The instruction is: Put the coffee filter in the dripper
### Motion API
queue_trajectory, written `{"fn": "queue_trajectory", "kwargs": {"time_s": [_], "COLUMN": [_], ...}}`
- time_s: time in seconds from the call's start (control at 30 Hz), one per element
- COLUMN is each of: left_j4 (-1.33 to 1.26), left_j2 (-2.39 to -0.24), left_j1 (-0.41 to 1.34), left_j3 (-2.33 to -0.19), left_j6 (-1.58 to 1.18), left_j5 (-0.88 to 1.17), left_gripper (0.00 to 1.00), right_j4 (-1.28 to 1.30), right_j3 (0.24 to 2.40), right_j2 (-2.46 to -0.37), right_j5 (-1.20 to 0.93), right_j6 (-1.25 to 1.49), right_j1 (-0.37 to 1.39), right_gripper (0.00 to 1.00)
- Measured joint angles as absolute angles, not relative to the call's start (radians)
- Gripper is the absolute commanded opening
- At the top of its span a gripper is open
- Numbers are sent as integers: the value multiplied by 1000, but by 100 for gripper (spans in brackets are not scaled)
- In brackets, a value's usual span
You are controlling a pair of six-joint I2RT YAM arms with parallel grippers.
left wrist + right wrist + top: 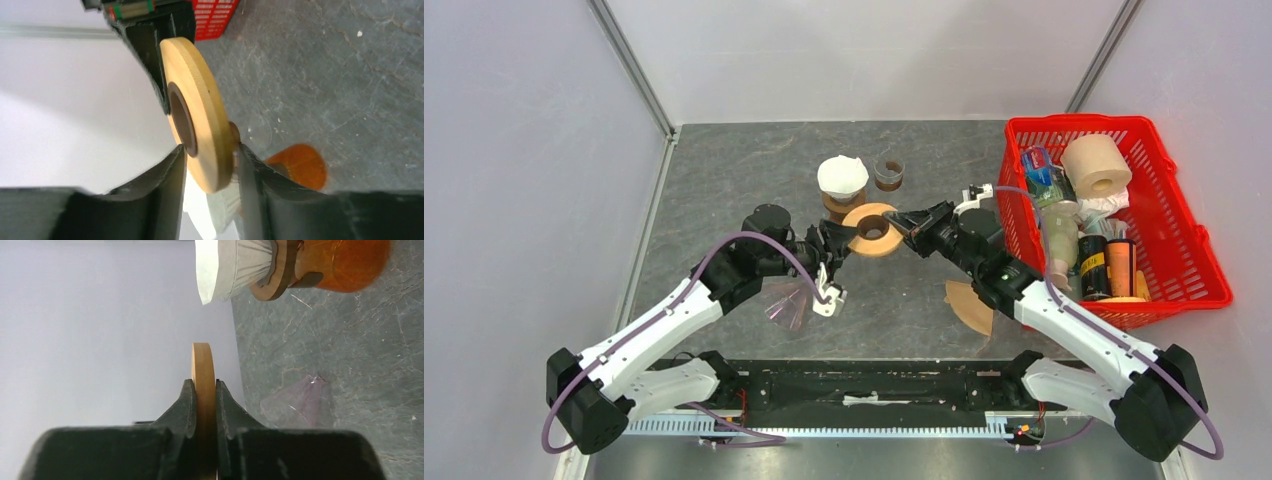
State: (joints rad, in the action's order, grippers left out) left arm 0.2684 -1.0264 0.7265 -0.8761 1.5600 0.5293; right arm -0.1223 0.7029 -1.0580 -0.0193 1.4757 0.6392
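our right pincer [205, 385] clamps the wooden ring [871, 230]; the left pincer [210, 155] straddles it, grip we cannot tell. the brown coffee filter [969, 305] lies on the table [724, 180] by the right arm [1074, 320]. if both pull unevenly, the ring could twist free and fall.

Both arms extended forward, angled inward; right claw [903, 226] clamped on wooden ring [874, 248], left claw [848, 238] fingers [165, 185] astride it, grip unclear

Wooden ring [205, 115] upright between left end effector [211, 152] fingers; blurred orange vessel [300, 165] behind, grey table [350, 75].
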Motion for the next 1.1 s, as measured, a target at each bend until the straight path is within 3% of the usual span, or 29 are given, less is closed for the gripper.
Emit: {"fn": "queue_trajectory", "kwargs": {"time_s": [0.03, 0.43, 0.67, 0.77, 0.87, 1.1], "left_j4": [272, 341, 268, 177, 121, 126], "left_j2": [-1026, -1029, -1048, -1083, -1127, -1153], "left_j1": [732, 737, 738, 738, 739, 722], "left_j3": [-876, -917, -971, -1017, -1069, -1113], "left_j6": [1565, 1401, 1009, 753, 464, -24], "left_j5": [530, 582, 546, 435, 197, -396], "left_gripper": [85, 89, 90, 91, 91, 92], "right_j4": [-131, -94, -5, 39, 57, -9], "right_j3": [703, 709, 748, 784, 834, 983], "right_j2": [-1051, -982, -865, -847, -885, -1180], "right_j5": [-14, 34, 114, 154, 177, 150], "right_j6": [1459, 1250, 1127, 1063, 1012, 973], "right_j1": [640, 589, 479, 411, 340, 217], "right_gripper": [0, 0, 0, 0, 0, 0]}}
